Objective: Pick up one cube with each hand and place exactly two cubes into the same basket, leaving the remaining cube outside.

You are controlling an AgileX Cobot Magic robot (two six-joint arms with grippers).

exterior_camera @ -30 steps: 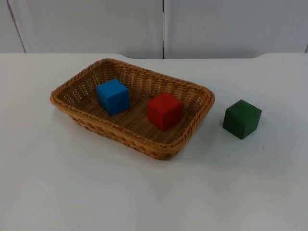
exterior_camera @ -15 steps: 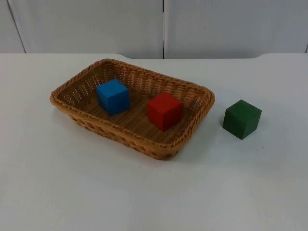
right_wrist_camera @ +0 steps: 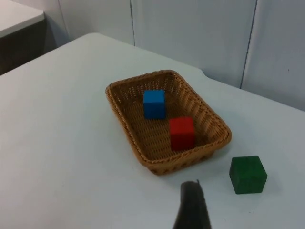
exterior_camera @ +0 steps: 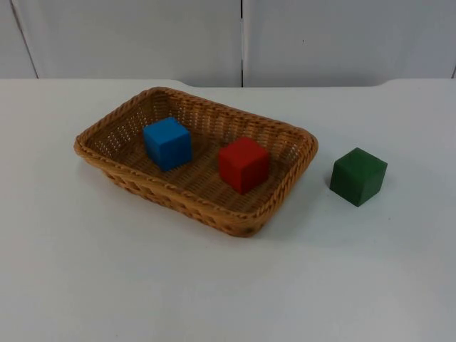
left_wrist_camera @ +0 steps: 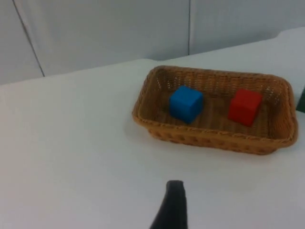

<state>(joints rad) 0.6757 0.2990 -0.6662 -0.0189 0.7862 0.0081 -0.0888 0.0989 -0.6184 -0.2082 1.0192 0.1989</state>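
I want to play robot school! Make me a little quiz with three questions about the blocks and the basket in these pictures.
1. True or false: the green wooden cube lies inside the brown woven wicker basket.
2. How many cubes are in the basket?
   A. one
   B. two
   C. three
3. Fill in the missing word: in the top view, the cube in the basket nearest the green cube is the ____ one.

Key
1. False. It sits on the white table, beside the basket and apart from it.
2. B. The blue cube and the red cube.
3. Red.
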